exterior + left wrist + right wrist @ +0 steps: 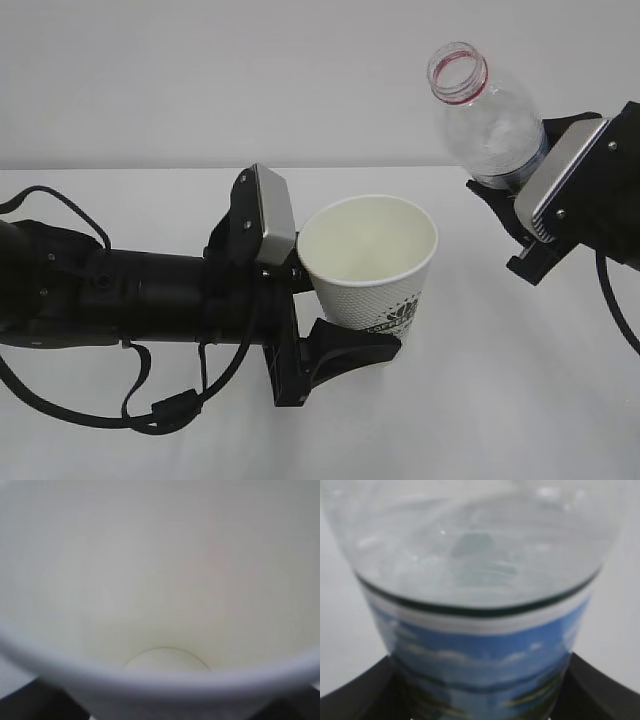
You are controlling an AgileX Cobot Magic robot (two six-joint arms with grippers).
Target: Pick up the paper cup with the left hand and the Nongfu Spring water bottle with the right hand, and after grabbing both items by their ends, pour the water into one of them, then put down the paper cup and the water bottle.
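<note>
Above the plain white surface (520, 400), against a bare pale wall (200, 80), the white tapered paper cup (370, 265) with its rolled rim serves as the landmark. It is held upright, mouth open to the top, and the left wrist view looks straight down into it: a dry-looking white inside and a round bottom, no liquid that I can make out. The black left hand (335, 320) reaches in from the cup's left, its jaws spread around the cup's lower wall and pinching it; a grey plate sits on the wrist and black cables loop beneath the arm.

Up and to the right of the cup, well apart from it, the tall clear plastic Nongfu Spring water bottle (490, 115) is lifted off the surface, tilted with its uncapped mouth and red neck ring pointing up and to the left. The black right hand (505, 215) grips it at the labelled lower part, jaws clamped on either side. Nothing lies between cup and bottle.

The cup's side carries a small green-and-black logo with lettering too small to read. In the right wrist view the bottle's label shows a blue sky-and-landscape picture below a white band; no writing is legible there.
</note>
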